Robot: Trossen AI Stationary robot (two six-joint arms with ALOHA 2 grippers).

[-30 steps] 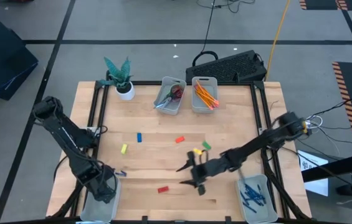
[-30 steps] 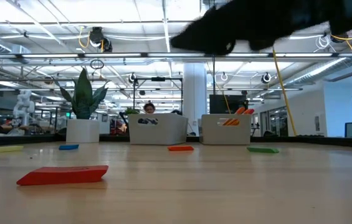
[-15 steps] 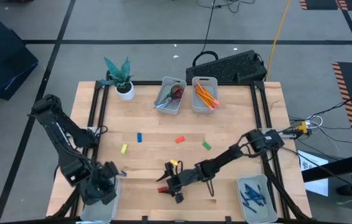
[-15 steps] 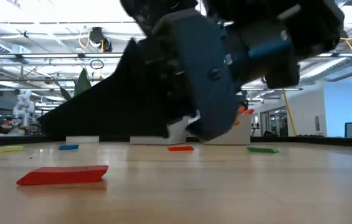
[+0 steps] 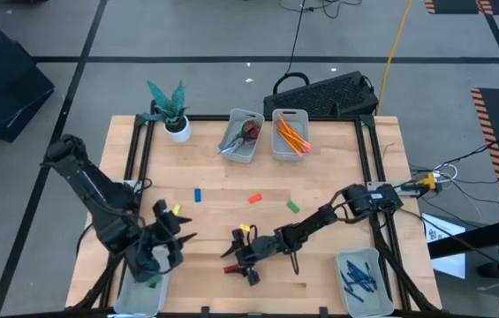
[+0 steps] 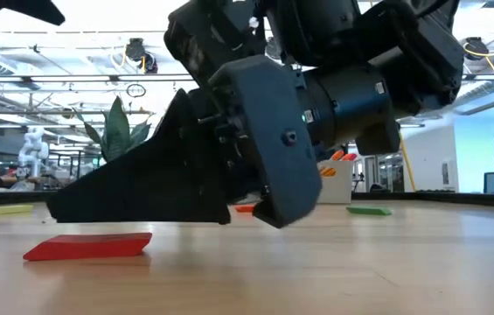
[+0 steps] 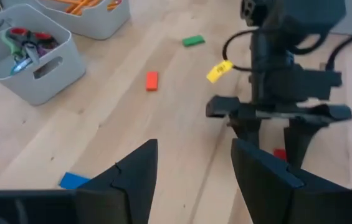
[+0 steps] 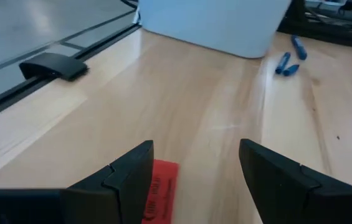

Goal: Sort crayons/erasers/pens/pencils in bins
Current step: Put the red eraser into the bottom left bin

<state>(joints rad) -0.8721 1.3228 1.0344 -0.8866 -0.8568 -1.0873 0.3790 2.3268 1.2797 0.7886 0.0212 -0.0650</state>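
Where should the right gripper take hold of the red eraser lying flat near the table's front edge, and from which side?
Across its two long sides, coming in low and slanted from the right. The red eraser lies flat and low on the table, so a low, slanted approach fits. The right gripper, open, already straddles one end.

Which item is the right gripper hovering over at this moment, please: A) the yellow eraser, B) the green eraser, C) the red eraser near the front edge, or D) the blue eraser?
C: in the right wrist view the open right gripper has the red eraser lying on the table between its fingers, and the high view shows that gripper right at the red eraser.
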